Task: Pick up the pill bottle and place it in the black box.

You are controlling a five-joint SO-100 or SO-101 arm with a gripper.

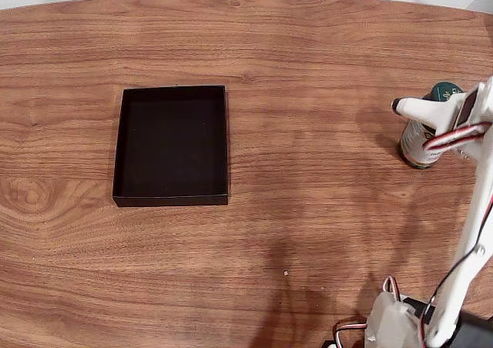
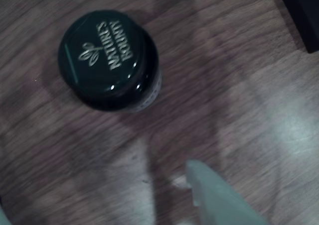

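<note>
Where the pill bottle (image 2: 107,60) stands upright, its cap reads "NATURE'S BOUNTY"; gripper (image 2: 149,200) jaws apart.

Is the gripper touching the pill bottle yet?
Apart. The wrist view shows bare wood between the pill bottle and the one visible finger of the gripper.

A wood-grain brown counter (image 1: 308,232) carries a shallow rectangular matte black box (image 1: 172,145) left of centre in the fixed view and, well apart near the right edge, an upright small dark green-capped pill bottle (image 1: 422,144).
</note>
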